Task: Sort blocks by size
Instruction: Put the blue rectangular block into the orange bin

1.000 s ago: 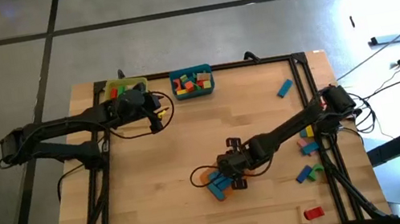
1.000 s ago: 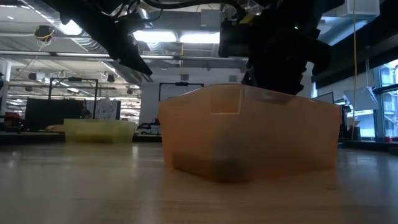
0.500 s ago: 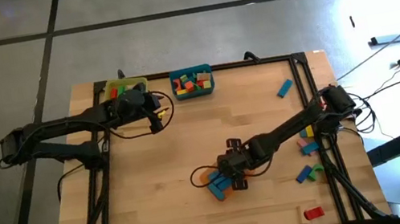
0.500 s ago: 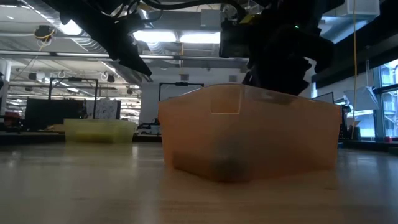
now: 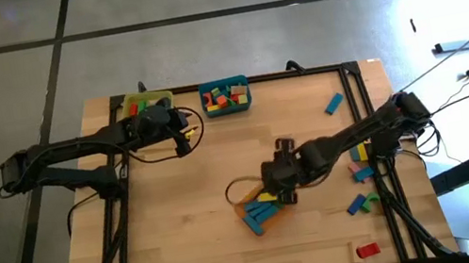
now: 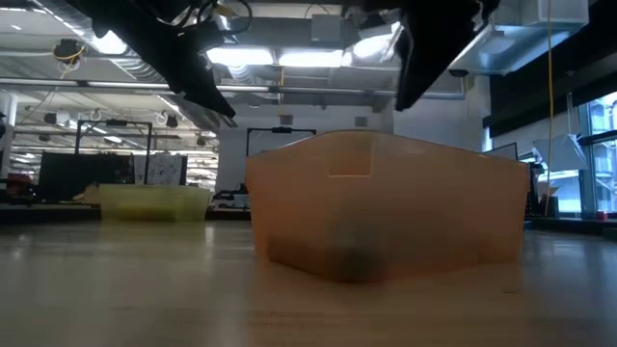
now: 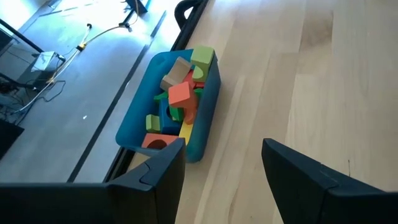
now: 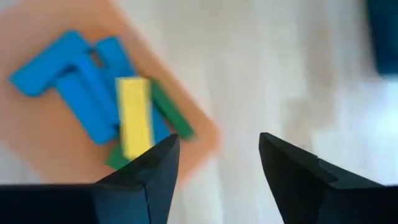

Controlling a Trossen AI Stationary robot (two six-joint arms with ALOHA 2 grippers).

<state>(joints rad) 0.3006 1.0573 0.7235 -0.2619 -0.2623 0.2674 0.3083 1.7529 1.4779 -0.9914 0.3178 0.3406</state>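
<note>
High view: right gripper [image 5: 275,191], fingers apart and empty, over orange bin [image 5: 243,194]; loose blocks [image 5: 360,189] at three o'clock on worktop [image 5: 182,217].
Left gripper [image 7: 224,171] hung open by the teal bin [image 7: 205,121]; blocks looked light, stiff, smooth, best pinched across flat sides.

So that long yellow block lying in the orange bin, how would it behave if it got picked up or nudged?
The yellow block looks like a rigid bar, so it probably stays stiff. Its flat faces suggest it would slide rather than roll. It rests across the blue blocks in the orange bin, so a nudge might tilt it or shift them.
</note>
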